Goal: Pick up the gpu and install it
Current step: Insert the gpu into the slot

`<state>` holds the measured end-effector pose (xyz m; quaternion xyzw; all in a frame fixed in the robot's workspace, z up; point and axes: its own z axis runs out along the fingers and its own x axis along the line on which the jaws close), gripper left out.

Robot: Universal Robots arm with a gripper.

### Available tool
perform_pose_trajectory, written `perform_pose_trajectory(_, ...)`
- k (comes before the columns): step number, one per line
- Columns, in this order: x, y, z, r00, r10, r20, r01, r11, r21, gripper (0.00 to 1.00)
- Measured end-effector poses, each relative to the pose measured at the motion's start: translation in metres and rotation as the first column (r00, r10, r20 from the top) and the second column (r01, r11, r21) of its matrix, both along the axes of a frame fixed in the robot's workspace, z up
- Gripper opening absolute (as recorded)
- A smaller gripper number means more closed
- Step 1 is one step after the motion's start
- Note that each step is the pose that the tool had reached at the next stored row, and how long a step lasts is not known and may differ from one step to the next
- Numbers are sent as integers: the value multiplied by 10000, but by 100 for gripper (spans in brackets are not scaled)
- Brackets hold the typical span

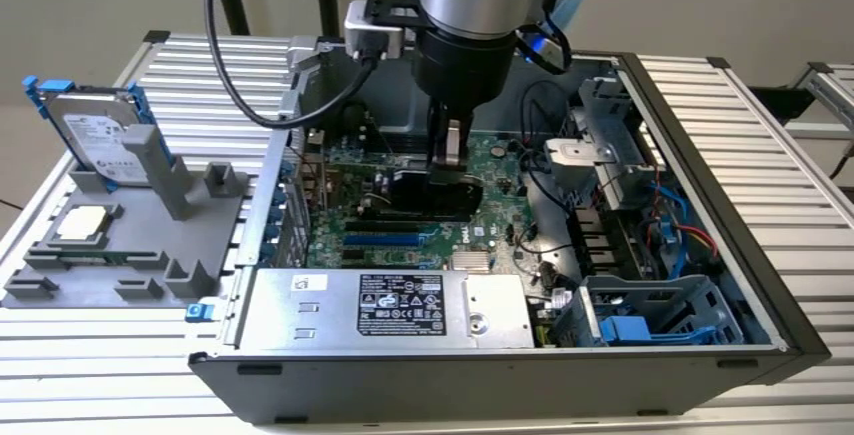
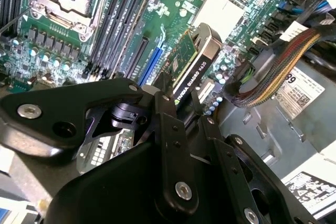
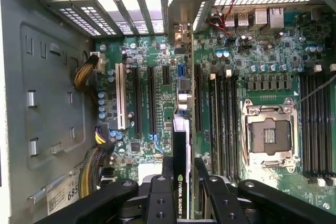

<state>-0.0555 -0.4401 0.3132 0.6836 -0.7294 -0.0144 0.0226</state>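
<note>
1. The gpu was inside the open case, held on edge over the motherboard, its black cover facing the camera in the exterior view.
2. In the second wrist view the gpu showed a green board on one face and a black cover on the other, tilted above the blue slot; whether it touched any slot could not be told.
3. In the first wrist view the gpu ran edge-on between the long black slots, in line with the rear brackets.
4. The gripper hung straight down into the case, its fingers narrowed and clamped on the gpu's two faces.
5. In the second wrist view the gripper gripped the card's near end.
6. An empty CPU socket sat beside the memory slots on the motherboard.
7. A bundle of cables ran past the gpu toward the power supply, which lay along the case's near side.
8. On the tabletop, at the exterior view's left of the case, stood a grey holder.
9. The holder carried an upright hard drive with blue rails and a flat silver chip.
</note>
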Motion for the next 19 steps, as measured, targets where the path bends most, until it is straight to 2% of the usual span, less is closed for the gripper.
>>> perform_pose_trajectory(9,-38,0,-134,10000,0,1,0,10000,1,0)
perform_pose_trajectory(19,-76,0,-195,10000,1,-1,-1,10000,-3,0)
